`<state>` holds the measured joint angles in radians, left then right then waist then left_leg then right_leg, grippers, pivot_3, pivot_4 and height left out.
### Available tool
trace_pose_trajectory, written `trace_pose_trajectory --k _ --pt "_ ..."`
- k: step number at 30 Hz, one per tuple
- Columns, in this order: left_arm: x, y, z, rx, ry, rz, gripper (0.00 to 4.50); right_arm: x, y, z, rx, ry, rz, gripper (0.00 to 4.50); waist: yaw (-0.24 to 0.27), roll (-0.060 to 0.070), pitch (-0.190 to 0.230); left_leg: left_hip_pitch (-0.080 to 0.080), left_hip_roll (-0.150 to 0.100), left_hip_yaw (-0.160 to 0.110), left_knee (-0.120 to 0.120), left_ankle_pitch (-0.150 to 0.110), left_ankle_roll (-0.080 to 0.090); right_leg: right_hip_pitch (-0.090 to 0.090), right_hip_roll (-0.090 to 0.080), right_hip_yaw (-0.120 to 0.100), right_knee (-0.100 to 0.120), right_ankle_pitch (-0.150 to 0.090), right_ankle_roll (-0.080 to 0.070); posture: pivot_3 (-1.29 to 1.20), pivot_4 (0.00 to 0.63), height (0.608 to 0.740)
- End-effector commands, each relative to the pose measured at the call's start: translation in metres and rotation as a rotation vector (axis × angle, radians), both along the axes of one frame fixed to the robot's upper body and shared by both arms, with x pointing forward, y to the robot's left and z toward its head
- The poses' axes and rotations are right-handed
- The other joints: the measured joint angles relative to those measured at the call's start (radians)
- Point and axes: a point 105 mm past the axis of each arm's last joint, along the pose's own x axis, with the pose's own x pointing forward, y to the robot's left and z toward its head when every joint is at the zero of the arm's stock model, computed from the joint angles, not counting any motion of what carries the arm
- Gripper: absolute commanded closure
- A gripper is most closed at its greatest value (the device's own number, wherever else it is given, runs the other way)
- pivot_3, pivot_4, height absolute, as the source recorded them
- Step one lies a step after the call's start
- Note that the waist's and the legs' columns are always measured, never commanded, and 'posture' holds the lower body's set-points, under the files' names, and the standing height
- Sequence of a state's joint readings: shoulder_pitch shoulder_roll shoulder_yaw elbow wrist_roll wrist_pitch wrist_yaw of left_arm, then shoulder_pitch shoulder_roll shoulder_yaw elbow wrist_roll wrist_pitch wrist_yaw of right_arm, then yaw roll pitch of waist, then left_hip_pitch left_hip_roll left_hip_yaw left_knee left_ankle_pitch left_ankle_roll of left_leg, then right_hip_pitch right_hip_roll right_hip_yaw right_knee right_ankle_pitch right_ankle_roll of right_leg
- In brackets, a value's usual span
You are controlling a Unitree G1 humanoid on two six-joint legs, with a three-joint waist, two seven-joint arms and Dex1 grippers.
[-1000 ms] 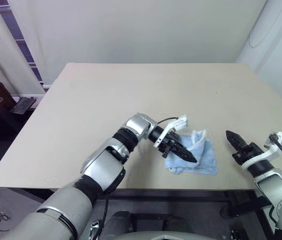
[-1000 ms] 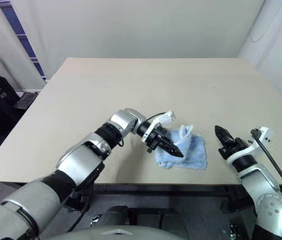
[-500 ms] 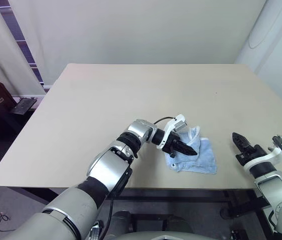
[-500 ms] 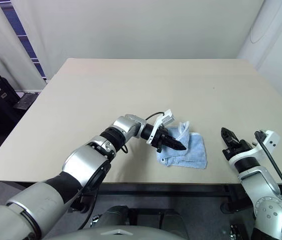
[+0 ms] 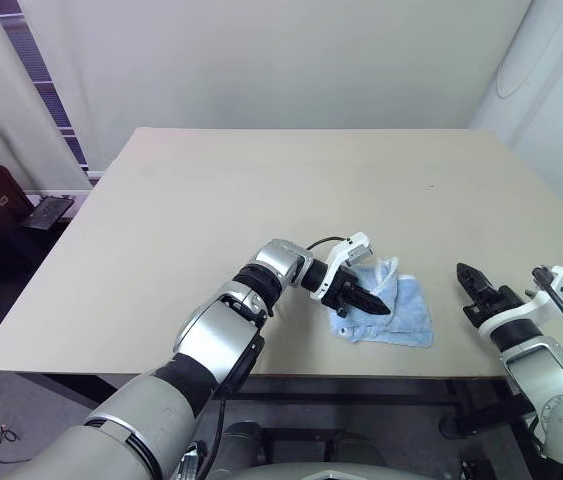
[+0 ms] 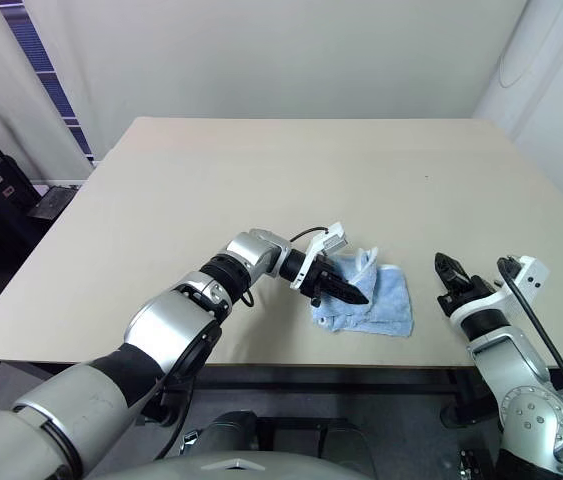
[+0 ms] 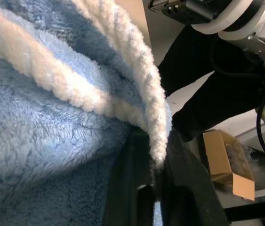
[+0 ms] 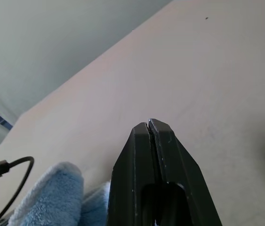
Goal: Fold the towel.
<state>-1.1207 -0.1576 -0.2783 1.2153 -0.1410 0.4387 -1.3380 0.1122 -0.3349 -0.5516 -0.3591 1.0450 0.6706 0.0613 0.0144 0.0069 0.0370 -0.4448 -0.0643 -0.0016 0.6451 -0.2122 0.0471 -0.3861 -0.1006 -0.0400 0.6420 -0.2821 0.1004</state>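
Light-blue towel (image 5: 389, 312), terry, whitish hem: one item, lying near the front edge of the beige table (image 5: 261, 200).

Left eye view. Left pincer (image 5: 376, 303) reaches in over the towel, its black tips resting on the cloth. Towel sits under and just beyond those tips as a small, doubled-over bundle, one hemmed corner standing up behind the pincer and the lower layer spread flat toward the right pincer (image 5: 464, 272). Right pincer hangs apart from the towel, beside it, touching nothing.

Right eye view. Same arrangement: left pincer tips on the upper layer, towel edges uneven, near edge rumpled rather than squared.

Left wrist view. Hemmed edge (image 7: 137, 89) of the towel runs down into the narrow gap between the two black fingers (image 7: 127, 188), which look clenched on that hem; blue pile lies close against them on one side. A cardboard box (image 7: 226, 162) sits on the floor beyond.

Right wrist view. Right pincer's fingers (image 8: 144, 155) pressed together, empty; a raised lump of towel lies off to one side of them, bare table ahead.

Progress, as judged: at least one fold appears made, since the cloth shows layers. Remaining: lay down the upright corner, let go the hem, flatten and align the edges.
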Motion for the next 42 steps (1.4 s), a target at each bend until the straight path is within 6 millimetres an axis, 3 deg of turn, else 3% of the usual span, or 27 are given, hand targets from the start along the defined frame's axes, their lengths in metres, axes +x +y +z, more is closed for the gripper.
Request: trace_pose_trajectory --k 1,7,10,14,19,22,25,29,33,38,42 --pt "-0.054 -0.059 0.021 -0.156 0.094 -0.195 3.00 0.003 -0.001 0.009 -0.023 -0.031 0.002 4.50 0.000 0.000 0.000 0.000 0.000 0.000 0.000 0.000 0.000 0.000 0.000 0.000 0.000 0.000 0.000 0.00 0.000 0.722" --pt "-0.060 -0.053 0.033 -0.204 0.152 -0.274 0.84 0.005 -0.003 0.010 -0.028 -0.038 -0.005 4.50 -0.001 0.000 0.000 0.000 0.000 0.000 0.001 0.000 0.000 -0.001 0.000 0.000 0.003 -0.001 -0.002 0.00 0.000 0.722" --pt "-0.060 -0.051 0.040 -0.242 0.133 -0.302 0.06 0.007 -0.007 0.013 -0.026 -0.059 -0.018 4.50 -0.001 0.000 0.000 0.000 0.000 0.000 0.001 0.000 0.000 -0.001 0.000 0.000 0.003 -0.001 -0.002 0.00 0.000 0.722" --pt "-0.047 -0.043 0.064 -0.332 0.077 -0.291 0.06 0.009 0.003 0.025 -0.047 -0.104 0.049 4.50 -0.001 0.001 0.000 0.000 0.000 0.000 0.001 0.000 -0.001 -0.001 -0.001 0.000 0.003 -0.001 -0.002 0.00 0.000 0.722" --pt "-0.011 -0.013 0.097 -0.446 -0.114 -0.161 0.06 0.012 0.045 0.048 -0.161 -0.166 0.273 4.50 -0.004 0.003 0.001 0.000 0.000 0.000 0.001 0.000 0.000 -0.001 0.000 0.000 0.003 -0.001 -0.002 0.00 0.000 0.722" --pt "0.011 0.008 0.095 -0.456 -0.304 -0.050 0.06 0.011 0.063 0.054 -0.198 -0.193 0.379 4.50 -0.003 0.003 0.000 0.000 0.001 0.000 0.001 0.000 0.000 -0.001 0.001 0.000 0.003 -0.001 -0.002 0.00 0.000 0.722" --pt "0.033 0.028 0.097 -0.484 -0.323 0.121 0.06 0.010 0.076 0.055 -0.220 -0.204 0.477 4.50 -0.001 0.003 0.001 0.001 0.002 0.000 0.002 0.000 0.000 -0.001 0.002 0.000 0.004 -0.001 -0.003 0.00 0.000 0.722" --pt "0.038 0.048 0.081 -0.423 -0.378 0.159 0.06 0.011 0.079 0.051 -0.242 -0.191 0.537 4.50 0.001 0.002 0.001 0.001 0.002 0.000 0.003 0.000 0.000 0.000 0.002 0.000 0.005 -0.001 -0.003 0.00 0.000 0.722" --pt "0.041 0.064 0.071 -0.406 -0.366 0.226 0.99 0.013 0.081 0.051 -0.235 -0.190 0.574 4.50 0.012 0.001 0.001 0.000 0.002 0.000 0.005 0.000 0.000 0.000 0.002 0.000 0.003 -0.001 -0.003 0.00 0.000 0.722" --pt "0.034 0.076 0.062 -0.392 -0.376 0.221 2.88 0.014 0.083 0.046 -0.240 -0.171 0.619 4.50 0.025 0.002 0.001 0.000 0.003 0.000 0.004 0.000 0.000 -0.001 0.002 0.000 0.004 -0.001 -0.003 0.00 0.000 0.722" --pt "0.030 0.074 0.050 -0.342 -0.431 0.227 4.38 0.020 0.082 0.039 -0.252 -0.143 0.629 4.50 0.026 0.002 0.001 0.000 0.003 0.000 0.004 -0.001 -0.001 -0.001 0.002 0.000 0.003 -0.001 -0.003 0.00 0.000 0.722"
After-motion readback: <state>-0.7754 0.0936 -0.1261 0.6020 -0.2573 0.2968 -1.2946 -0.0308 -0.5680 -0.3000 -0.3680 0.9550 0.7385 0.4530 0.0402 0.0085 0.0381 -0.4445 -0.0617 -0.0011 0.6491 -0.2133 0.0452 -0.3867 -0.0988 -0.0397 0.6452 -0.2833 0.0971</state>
